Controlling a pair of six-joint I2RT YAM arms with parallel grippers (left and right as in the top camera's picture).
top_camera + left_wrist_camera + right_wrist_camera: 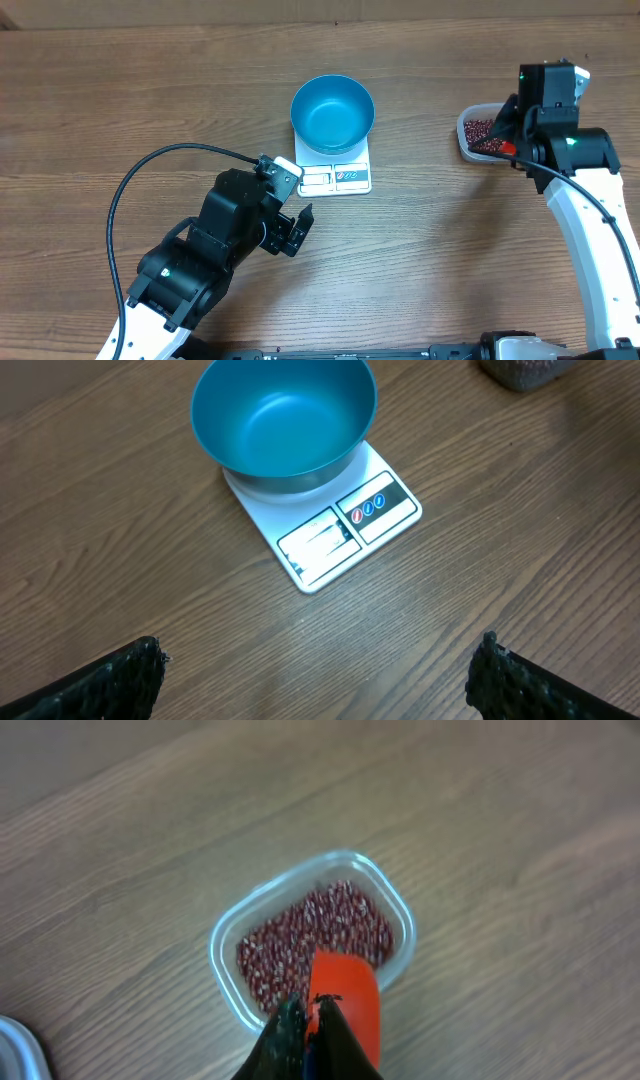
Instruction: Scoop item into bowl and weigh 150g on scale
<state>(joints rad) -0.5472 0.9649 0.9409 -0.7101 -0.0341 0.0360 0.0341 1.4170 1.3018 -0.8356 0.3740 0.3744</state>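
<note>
Maroon beans [320, 930] are all seen in the clear tub [222, 945], well right of the scale [340, 178]; the blue bowl [332, 112] on the scale is empty. Scooping is judged the step in hand: the orange scoop [345, 1005], clamped in the right jaws, is poised at the tub's edge and must be dug in next. The left jaws are held wide apart near the scale. The scoop's blade is shown plainly by the right wrist view, the scale's buttons by the left.
</note>
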